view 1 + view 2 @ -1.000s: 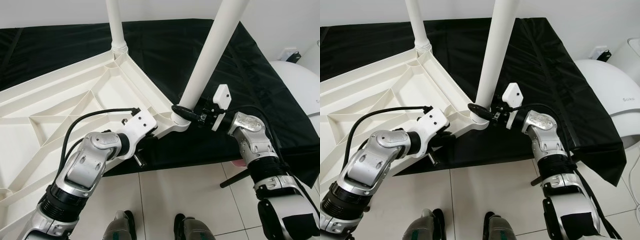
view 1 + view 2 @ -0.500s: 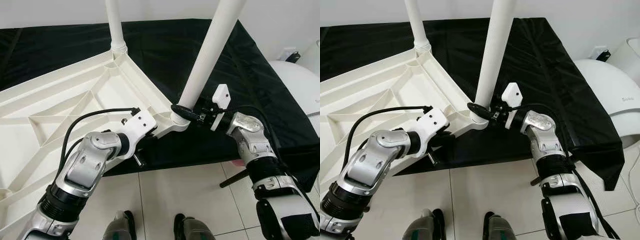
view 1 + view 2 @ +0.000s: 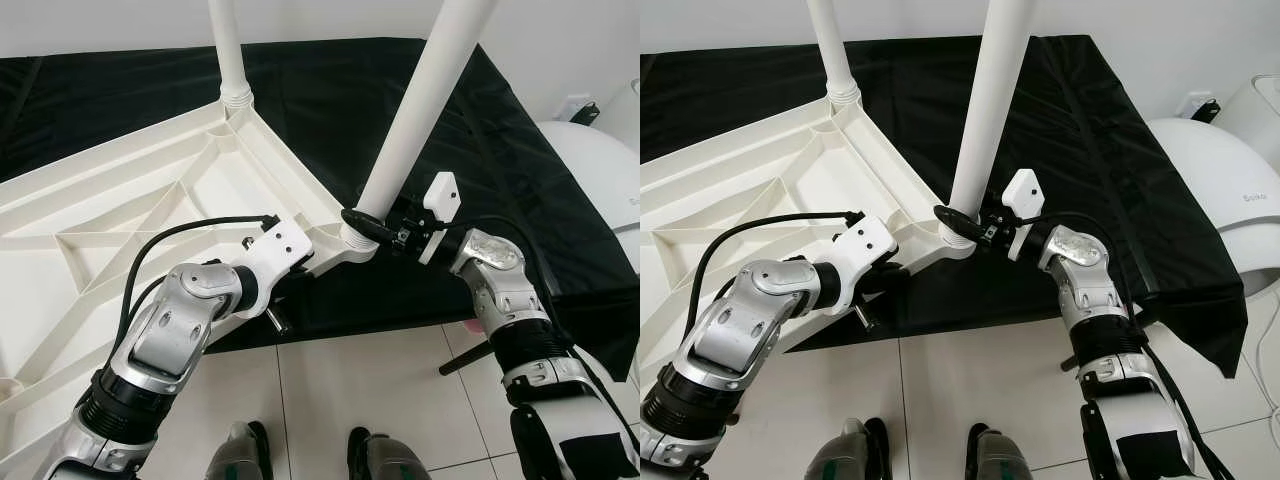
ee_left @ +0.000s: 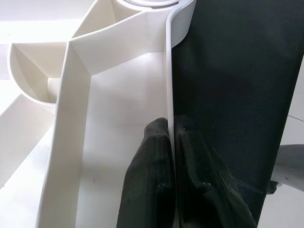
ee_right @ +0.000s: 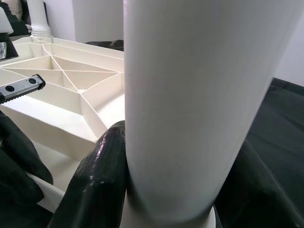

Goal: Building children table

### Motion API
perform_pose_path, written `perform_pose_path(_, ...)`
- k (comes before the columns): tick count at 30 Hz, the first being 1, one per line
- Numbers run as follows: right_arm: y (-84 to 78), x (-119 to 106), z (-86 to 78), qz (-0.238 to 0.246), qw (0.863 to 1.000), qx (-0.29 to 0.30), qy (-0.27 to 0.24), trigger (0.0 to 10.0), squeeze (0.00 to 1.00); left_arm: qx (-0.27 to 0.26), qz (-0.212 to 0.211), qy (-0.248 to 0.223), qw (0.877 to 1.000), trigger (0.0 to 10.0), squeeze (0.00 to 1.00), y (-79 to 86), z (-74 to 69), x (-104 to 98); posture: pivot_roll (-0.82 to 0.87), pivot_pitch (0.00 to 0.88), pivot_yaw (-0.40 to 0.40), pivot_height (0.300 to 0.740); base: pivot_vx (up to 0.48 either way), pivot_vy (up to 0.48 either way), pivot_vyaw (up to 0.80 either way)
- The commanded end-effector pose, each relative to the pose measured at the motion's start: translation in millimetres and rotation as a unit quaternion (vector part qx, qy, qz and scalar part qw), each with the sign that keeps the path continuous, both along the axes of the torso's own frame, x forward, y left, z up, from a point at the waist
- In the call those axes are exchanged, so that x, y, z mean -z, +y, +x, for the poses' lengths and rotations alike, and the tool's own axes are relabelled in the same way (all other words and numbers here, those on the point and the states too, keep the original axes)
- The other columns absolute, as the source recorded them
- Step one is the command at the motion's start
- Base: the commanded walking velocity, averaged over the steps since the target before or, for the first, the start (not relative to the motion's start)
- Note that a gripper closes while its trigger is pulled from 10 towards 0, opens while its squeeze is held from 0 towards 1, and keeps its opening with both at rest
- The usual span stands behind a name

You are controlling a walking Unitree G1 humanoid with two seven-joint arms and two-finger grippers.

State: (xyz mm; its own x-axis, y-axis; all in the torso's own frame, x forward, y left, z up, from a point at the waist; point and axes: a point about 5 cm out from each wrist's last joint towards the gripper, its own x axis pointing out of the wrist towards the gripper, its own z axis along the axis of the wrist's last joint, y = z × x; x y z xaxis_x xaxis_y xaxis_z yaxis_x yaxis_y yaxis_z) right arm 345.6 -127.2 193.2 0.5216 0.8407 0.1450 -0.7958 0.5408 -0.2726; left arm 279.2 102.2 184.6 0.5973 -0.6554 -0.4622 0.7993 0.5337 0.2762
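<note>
Left wrist view showed the left gripper (image 4: 170, 142) pinched shut on the rim of the upturned white ribbed plastic tabletop (image 3: 150, 200), at eight o'clock on the black-draped surface (image 3: 330, 100). At four o'clock, the right gripper (image 3: 368, 222) clasped the base of the white tubular leg (image 3: 420, 110) at the corner socket. Best practice: brace the rim, twist the leg squarely.

The left hand (image 4: 172, 142) is closed on the thin outer rim of the white plastic ribbed tabletop (image 4: 118, 95), which lies upside down. One black finger (image 4: 149, 175) presses on the inner side of the rim, the other on the outer side. Beyond the fingers the rim curves around a round corner socket (image 4: 156, 4). A black cloth (image 4: 228, 80) lies just beside the rim on its outer side.
</note>
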Motion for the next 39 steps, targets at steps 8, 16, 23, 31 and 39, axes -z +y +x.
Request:
perform_pose_path(8,4.2,24.8,-0.4,-0.026,0.997,0.012,0.065,10.0,0.0,-0.022,-0.006,-0.036,0.999,10.0,0.0,-0.8,1.1,-10.9,-0.05,0.208,-0.026,0.74,0.0,0.0,0.0)
perform_pose_path(16,5.1,27.5,-2.0,-0.033,0.997,0.012,0.065,10.0,0.0,-0.025,-0.006,-0.036,0.999,10.0,0.0,0.2,1.1,-10.8,-0.05,0.207,-0.028,0.74,0.0,0.0,0.0)
perform_pose_path(23,3.8,32.0,-4.9,-0.033,0.997,0.018,0.069,10.0,0.0,-0.024,-0.006,-0.037,0.999,10.0,0.0,0.3,0.8,-11.0,-0.05,0.202,-0.026,0.74,0.0,0.0,0.0)
perform_pose_path(31,3.4,36.1,-7.1,-0.03,0.997,0.024,0.071,10.0,0.0,-0.021,-0.006,-0.038,0.999,10.0,0.0,-0.9,0.9,-11.3,-0.06,0.195,-0.021,0.74,0.0,0.0,0.0)
perform_pose_path(39,5.1,36.1,-7.9,-0.021,0.997,0.03,0.069,10.0,0.0,-0.018,-0.005,-0.039,0.999,10.0,0.0,-1.2,1.1,-11.2,-0.05,0.189,-0.02,0.74,0.0,0.0,0.0)
